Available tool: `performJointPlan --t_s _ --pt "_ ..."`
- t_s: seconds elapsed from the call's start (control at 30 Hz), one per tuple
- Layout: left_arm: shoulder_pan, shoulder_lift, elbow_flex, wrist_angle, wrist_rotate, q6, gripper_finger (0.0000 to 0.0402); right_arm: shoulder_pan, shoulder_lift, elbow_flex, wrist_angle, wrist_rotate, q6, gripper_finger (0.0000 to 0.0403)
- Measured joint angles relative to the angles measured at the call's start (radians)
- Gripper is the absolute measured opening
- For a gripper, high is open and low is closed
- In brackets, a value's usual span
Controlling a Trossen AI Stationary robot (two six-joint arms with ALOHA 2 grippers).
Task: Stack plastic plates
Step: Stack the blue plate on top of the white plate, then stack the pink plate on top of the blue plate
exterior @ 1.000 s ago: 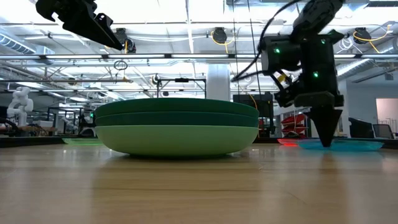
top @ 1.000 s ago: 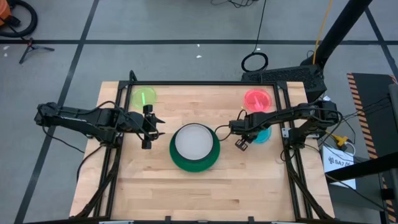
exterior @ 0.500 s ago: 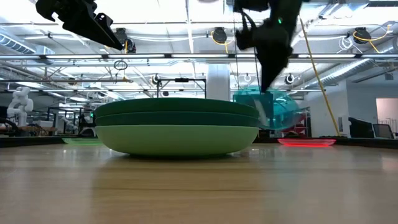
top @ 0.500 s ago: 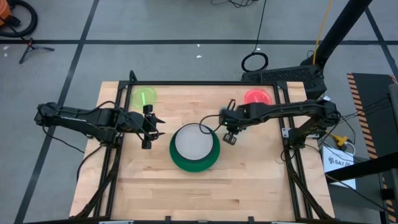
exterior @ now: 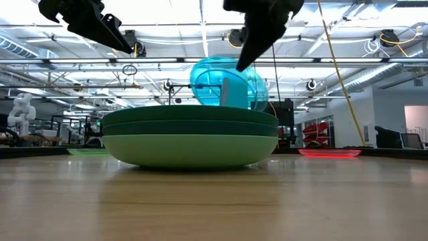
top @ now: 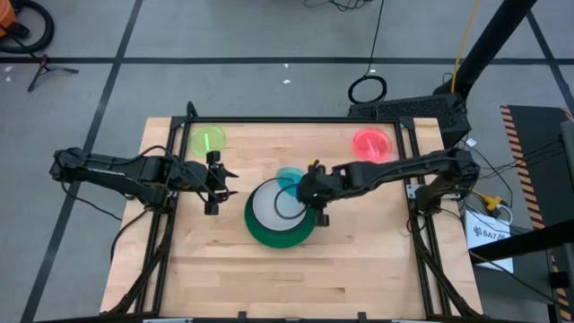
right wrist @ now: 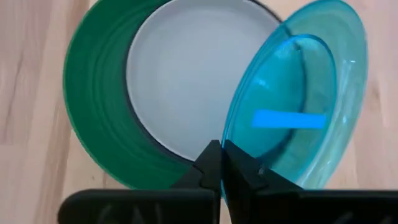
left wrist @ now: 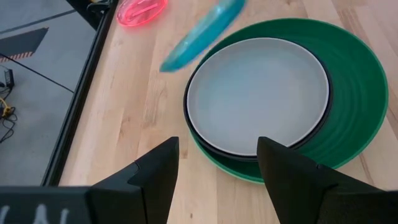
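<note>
Two arms reach over the wooden table (top: 269, 278). The right gripper (right wrist: 221, 163) is clenched on the rim of the cyan plate (right wrist: 292, 102), holding it on edge, tilted, above the far right part of the plate stack (top: 280, 213) at the table's middle. The left gripper (left wrist: 217, 163) hovers just left of the stack, fingers spread, empty. The stack shows green plates (exterior: 190, 127) under a white plate (left wrist: 258, 96). The lime plate (top: 207, 140) and red plate (top: 371, 144) lie flat near the far corners. A bright workshop fills the background.
</note>
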Motion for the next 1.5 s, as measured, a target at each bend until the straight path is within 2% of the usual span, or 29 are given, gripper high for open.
performJointPlan --t_s 0.17,0.37,0.57,1.07,1.3,1.5 --pt "0.000 0.000 0.000 0.000 0.000 0.000 0.0223 0.019 0.113 0.095 -0.025 -0.073 -0.100 0.0001" --pt "0.000 0.000 0.000 0.000 0.000 0.000 0.0223 0.035 0.214 0.183 -0.090 -0.078 -0.182 0.0001" --pt "0.000 0.000 0.000 -0.002 0.000 0.000 0.0223 0.037 0.253 0.189 -0.097 -0.072 -0.190 0.0017" --pt "0.000 0.000 0.000 -0.002 0.000 -0.005 0.0223 0.026 0.255 0.189 -0.139 -0.071 -0.105 0.0130" --pt "0.000 0.000 0.000 -0.002 0.000 -0.008 0.0223 -0.046 0.239 0.189 -0.279 -0.070 -0.088 0.0134" --pt "0.000 0.000 0.000 -0.004 0.000 -0.017 0.0223 -0.176 0.205 0.188 -0.346 -0.067 -0.112 0.0131"
